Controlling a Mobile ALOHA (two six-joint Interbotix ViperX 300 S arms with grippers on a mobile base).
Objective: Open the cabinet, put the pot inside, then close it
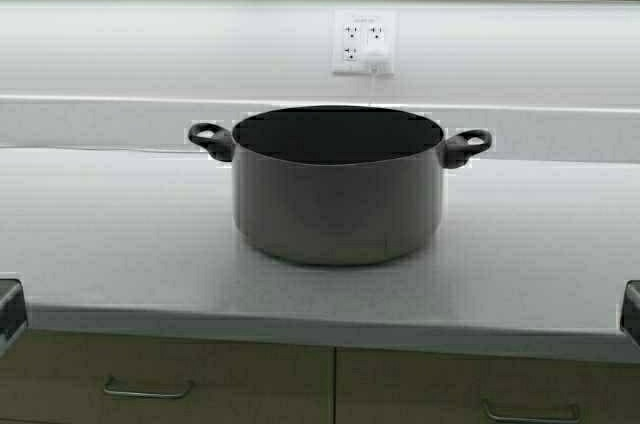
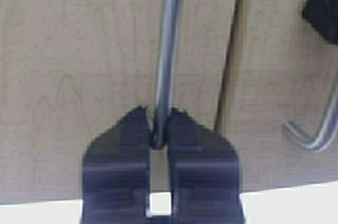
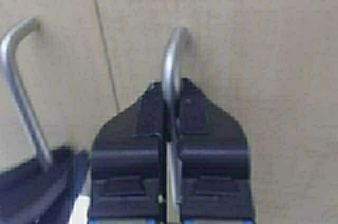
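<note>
Pot (image 1: 338, 199) sitting upright in the middle of the white surface (image 1: 110, 234), dark inside, a black loop handle sticking out to each side. Wall outlet (image 1: 364, 42) on the far wall behind it, something white plugged in. Below the surface's near edge, tan drawer fronts with bar handles (image 1: 148, 390). Nothing lying on the surface between the pot and the near edge.

Cabinet (image 2: 79, 49) hanging above; only its lower edge is showing at the top of the high view, with dark arm parts in front of it. Two tan wood-grain doors meeting at a thin seam, one metal handle on each side of the seam.

Left end effector (image 2: 160, 121) is pinching narrow around the left door handle (image 2: 168, 49), fingers touching the rod on both sides. The other door's handle (image 2: 317, 129) is showing beyond the seam, with a dark shape at its end.

Right end effector (image 3: 170, 102) is clamping the right door handle (image 3: 171, 65), narrow gap, rod running between the fingers. The left arm's dark end effector is showing beside it on the neighbouring handle (image 3: 18, 86).
</note>
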